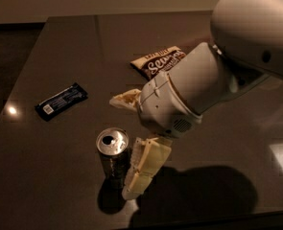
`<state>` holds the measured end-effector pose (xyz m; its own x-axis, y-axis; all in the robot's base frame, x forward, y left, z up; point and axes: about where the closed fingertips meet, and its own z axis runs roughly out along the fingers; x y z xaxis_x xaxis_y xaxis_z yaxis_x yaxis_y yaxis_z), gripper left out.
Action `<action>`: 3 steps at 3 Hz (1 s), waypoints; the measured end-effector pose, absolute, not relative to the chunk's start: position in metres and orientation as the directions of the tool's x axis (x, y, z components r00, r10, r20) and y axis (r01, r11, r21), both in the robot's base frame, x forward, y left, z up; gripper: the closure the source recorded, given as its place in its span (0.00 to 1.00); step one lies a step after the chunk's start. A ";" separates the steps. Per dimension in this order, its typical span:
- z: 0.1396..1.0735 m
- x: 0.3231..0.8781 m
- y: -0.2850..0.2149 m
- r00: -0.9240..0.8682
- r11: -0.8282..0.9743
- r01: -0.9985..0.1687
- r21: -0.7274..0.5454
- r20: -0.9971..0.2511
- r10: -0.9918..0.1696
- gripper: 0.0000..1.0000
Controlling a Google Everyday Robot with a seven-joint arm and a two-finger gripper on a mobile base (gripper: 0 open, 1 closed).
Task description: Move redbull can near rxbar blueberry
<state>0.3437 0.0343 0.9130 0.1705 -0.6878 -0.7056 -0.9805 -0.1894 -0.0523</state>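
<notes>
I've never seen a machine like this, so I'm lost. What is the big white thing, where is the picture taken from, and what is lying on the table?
The big white shape is a robot arm reaching in from the right. At its end is the gripper, which works as its hand: two cream fingers that can pinch things. They are spread open. The redbull can stands upright roughly between them, with one finger close beside it, and nothing is held. There is only one camera, looking down on the dark table; where it is mounted cannot be told. To the left lies the rxbar blueberry, a flat dark blue bar. A snack bag lies further back, partly hidden by the arm.
</notes>
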 end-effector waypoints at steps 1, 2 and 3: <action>0.913 0.342 0.042 0.175 -0.202 -0.978 -0.047 -0.715 -0.677 0.18; 0.914 0.343 0.044 0.172 -0.203 -0.978 -0.044 -0.721 -0.671 0.42; 0.917 0.347 0.044 0.171 -0.199 -0.979 -0.047 -0.722 -0.670 0.65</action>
